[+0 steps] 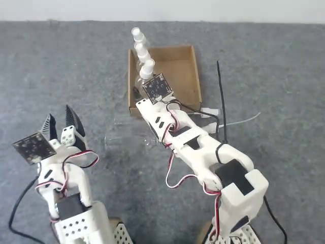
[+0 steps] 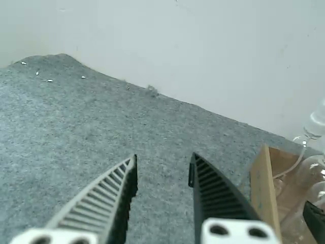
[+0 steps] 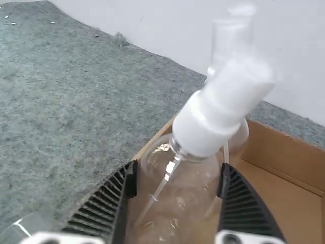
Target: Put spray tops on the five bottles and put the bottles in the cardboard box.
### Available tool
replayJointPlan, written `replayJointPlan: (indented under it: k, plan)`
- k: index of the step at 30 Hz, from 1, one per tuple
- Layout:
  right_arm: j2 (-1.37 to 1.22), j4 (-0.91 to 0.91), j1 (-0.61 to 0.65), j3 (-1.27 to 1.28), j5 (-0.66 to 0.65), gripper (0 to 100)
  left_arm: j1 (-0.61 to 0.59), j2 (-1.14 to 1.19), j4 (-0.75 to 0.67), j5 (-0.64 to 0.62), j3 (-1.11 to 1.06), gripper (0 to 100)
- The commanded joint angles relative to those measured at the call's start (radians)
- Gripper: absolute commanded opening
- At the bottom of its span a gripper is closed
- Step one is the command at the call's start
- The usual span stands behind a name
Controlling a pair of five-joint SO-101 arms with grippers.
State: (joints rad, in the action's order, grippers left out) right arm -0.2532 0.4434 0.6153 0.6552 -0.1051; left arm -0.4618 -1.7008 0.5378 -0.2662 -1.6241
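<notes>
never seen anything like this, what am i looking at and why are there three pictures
These are two small robot arms on a table covered in grey carpet. One picture looks down from above. The other two come from a camera on each arm's wrist, which is why black fingers poke into them. The left gripper is open and holds nothing, above the carpet. The right gripper is closed on a clear bottle with a white spray top, at the edge of the cardboard box. More capped bottles stand inside the box along its wall. Faint uncapped bottles lie on the carpet, and a loose spray top lies beside the box.
</notes>
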Motion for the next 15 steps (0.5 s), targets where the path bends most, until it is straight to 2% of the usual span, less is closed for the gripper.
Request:
replayJointPlan:
  k: [1,9,15]
  plan:
    - [0.03,-0.059,-0.016,-0.038,-0.035,18.8,-0.003,-0.023,-0.028,0.008,0.004,16]
    - [0.03,-0.081,-0.015,-0.037,-0.086,19.1,-0.003,-0.023,-0.028,0.008,0.004,16]
    - [0.031,-0.114,-0.01,-0.038,-0.083,24.4,-0.003,-0.023,-0.028,0.008,0.004,16]
